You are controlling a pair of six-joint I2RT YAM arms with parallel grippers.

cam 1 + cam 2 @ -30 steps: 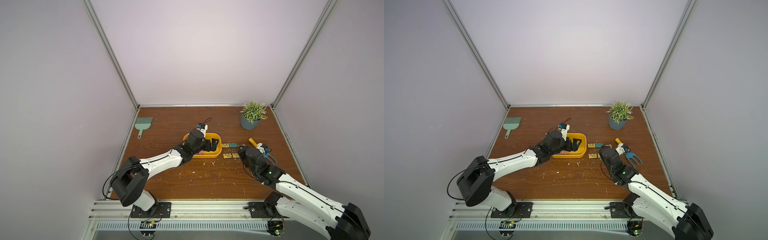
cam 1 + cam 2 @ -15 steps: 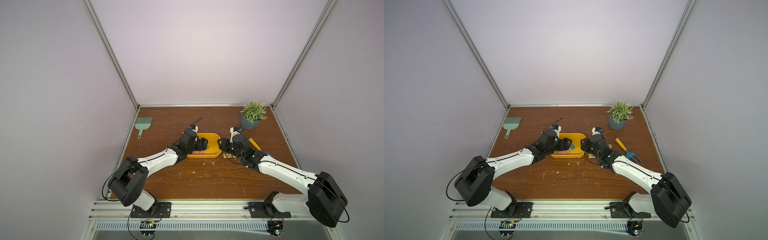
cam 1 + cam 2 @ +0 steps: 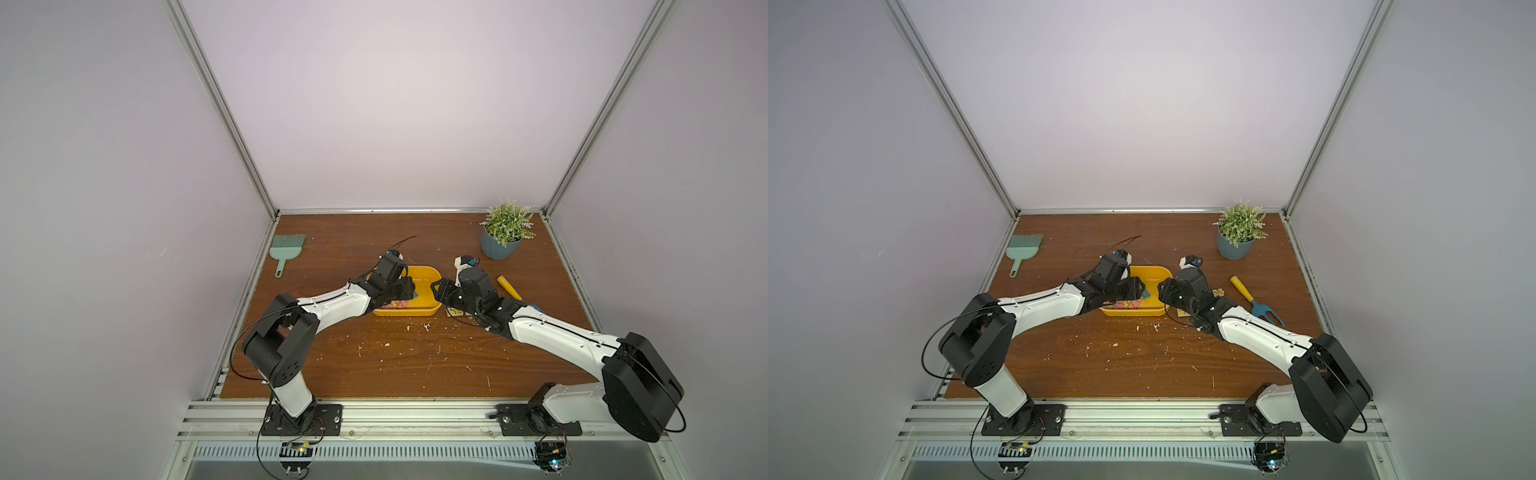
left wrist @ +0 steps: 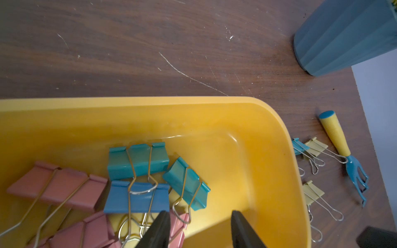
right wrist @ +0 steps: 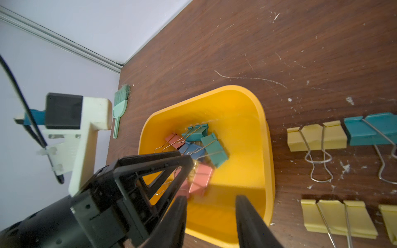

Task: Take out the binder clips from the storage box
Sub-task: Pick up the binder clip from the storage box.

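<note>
The yellow storage box (image 3: 426,276) sits mid-table, with pink, teal and blue binder clips (image 4: 137,161) heaped in one end. My left gripper (image 4: 199,214) reaches into the box, open, with the edge of a pink clip and yellow floor between its fingers. One finger (image 4: 161,225) lies against a pink clip (image 4: 178,224). My right gripper (image 5: 211,198) hangs open over the box's right end, holding nothing. More yellow and teal clips (image 5: 315,137) lie on the table to the right of the box. In both top views the two grippers (image 3: 409,291) (image 3: 1160,291) face each other across the box (image 3: 1154,276).
A blue-grey plant pot (image 3: 500,245) stands at the back right. A small rake with a yellow handle (image 3: 1246,291) lies right of the loose clips. A green brush (image 3: 286,249) lies at the back left. White specks (image 3: 409,328) dot the wood in front of the box.
My right arm has swung in from the front right, near the rake, to the box's right end. My left gripper drew back a little to the left and its jaws narrowed.
</note>
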